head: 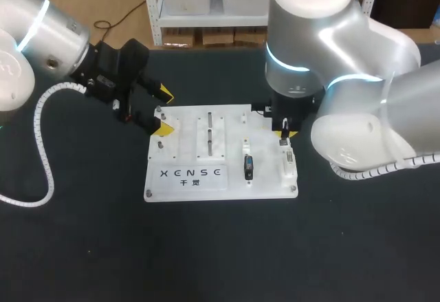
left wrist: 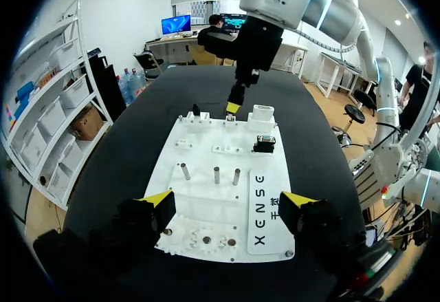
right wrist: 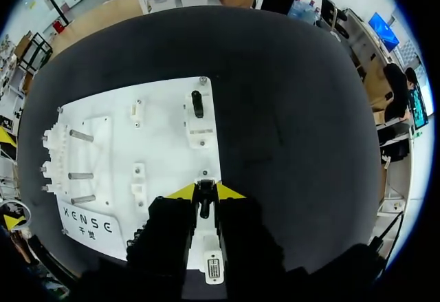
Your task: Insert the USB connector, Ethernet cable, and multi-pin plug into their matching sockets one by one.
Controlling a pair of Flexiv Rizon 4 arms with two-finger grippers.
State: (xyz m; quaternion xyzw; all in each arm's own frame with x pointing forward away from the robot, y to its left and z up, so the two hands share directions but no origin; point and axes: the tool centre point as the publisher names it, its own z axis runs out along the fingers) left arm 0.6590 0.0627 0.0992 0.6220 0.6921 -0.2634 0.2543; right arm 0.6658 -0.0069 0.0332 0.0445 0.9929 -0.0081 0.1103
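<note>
Right gripper (right wrist: 203, 193) pinches black connector (right wrist: 204, 207) at board (right wrist: 165, 144) edge; left gripper (left wrist: 228, 199) spread.

A small black plug (right wrist: 204, 204) is held in right gripper (right wrist: 204, 192) at edge of white plastic socket board (head: 265, 178); black connector (head: 248, 167) is seated upright mid-board.

Hidden behind the right gripper
In the head view the right gripper covers the upper right corner of the white board (head: 265, 178); the dark plug (right wrist: 204, 199) it pinches is too small to identify.
</note>
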